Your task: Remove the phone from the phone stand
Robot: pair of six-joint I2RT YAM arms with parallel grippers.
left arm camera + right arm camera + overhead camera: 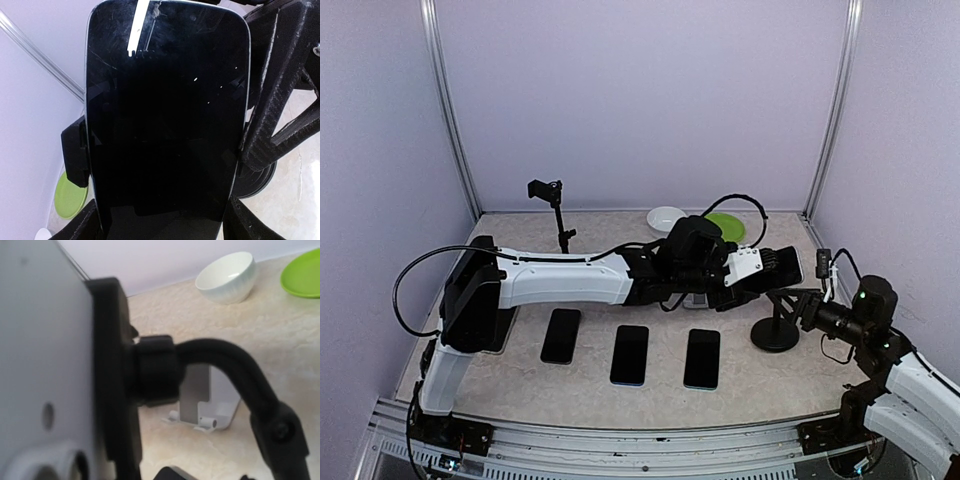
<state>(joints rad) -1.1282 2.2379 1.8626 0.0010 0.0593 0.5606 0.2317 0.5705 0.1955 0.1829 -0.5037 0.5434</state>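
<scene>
The phone (165,115), black-screened, fills the left wrist view. It still sits in the black phone stand (775,335), whose clamp (74,155) shows at its left edge. My left gripper (760,270) reaches across the table and is shut on the phone, with fingers (82,225) against both long edges. In the right wrist view the phone's grey back (40,365) is on the clamp plate (115,390), which joins the curved neck (225,365). My right gripper (808,308) is at that neck and is partly open.
Three dark phones (561,335) (630,354) (702,358) lie flat in a row near the front. A white bowl (666,217) and a green plate (725,225) sit at the back. A thin black tripod (555,205) stands back left. A small silver stand (205,400) sits behind the phone stand.
</scene>
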